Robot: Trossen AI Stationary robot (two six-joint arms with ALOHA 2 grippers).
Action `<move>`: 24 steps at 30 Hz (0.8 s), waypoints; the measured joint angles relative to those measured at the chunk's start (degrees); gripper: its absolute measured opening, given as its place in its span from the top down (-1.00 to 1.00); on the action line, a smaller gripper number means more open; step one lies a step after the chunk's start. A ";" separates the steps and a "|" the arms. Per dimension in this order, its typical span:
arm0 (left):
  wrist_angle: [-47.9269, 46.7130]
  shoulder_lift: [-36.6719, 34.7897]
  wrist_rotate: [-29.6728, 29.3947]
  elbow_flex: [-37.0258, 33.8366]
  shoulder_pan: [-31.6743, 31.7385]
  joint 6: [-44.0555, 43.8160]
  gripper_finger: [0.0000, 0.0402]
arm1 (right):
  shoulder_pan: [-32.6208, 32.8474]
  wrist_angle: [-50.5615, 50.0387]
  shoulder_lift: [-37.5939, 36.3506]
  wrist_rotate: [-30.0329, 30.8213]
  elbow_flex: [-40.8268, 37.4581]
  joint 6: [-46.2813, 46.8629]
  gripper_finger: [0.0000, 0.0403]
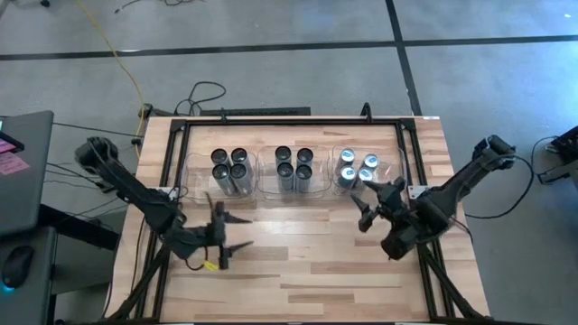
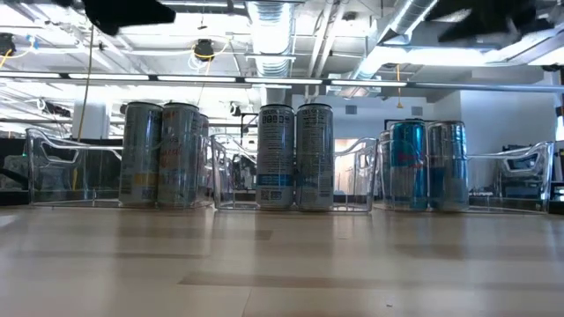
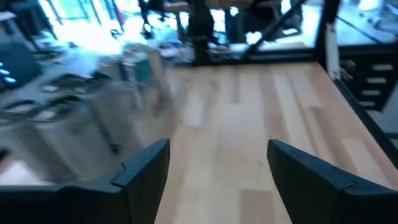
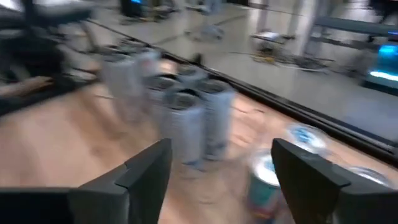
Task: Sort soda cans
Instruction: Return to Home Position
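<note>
Left gripper (image 1: 246, 231): one; fingers spread wide, nothing between them; it hangs over bare table (image 1: 298, 266), on the arm-base side of the left bin (image 1: 199, 182) and apart from it. The left wrist view shows only wood between the two fingers.

Right gripper (image 1: 368, 200): one; fingers spread wide, nothing held; it is close to the right bin (image 1: 391, 168), just off the wall facing the arm bases. The right wrist view shows cans beyond the gap, none inside it.

Clear bins: three, in one row across the far half of the table.

Soda cans, total twelve, all upright and all inside bins:
- Left bin: four dark-topped cans (image 1: 219, 171), two by two, touching.
- Middle bin (image 1: 269, 168): four more with dark tops, two by two, touching.
- Right bin: four light-topped cans (image 1: 348, 172), in a looser cluster.

Low view: the three groups stand behind their clear walls. The left and middle cans have silvery sides. Those on the right show blue and silver.

Cans outside the bins: none in view.
</note>
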 joint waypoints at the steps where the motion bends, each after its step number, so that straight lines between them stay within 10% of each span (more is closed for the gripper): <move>1: -1.58 -1.82 -1.66 0.00 -0.88 -0.01 -0.32 | 0.91 2.98 -0.02 0.00 0.54 -2.54 -0.39; 13: -7.32 -10.29 -21.08 0.00 -13.33 2.29 0.21 | 7.04 38.50 0.94 -0.44 -0.94 -43.26 0.92; 24: -5.19 -9.43 -11.53 0.00 -7.92 8.65 0.97 | -8.58 72.78 0.99 -40.05 -7.02 -62.99 0.99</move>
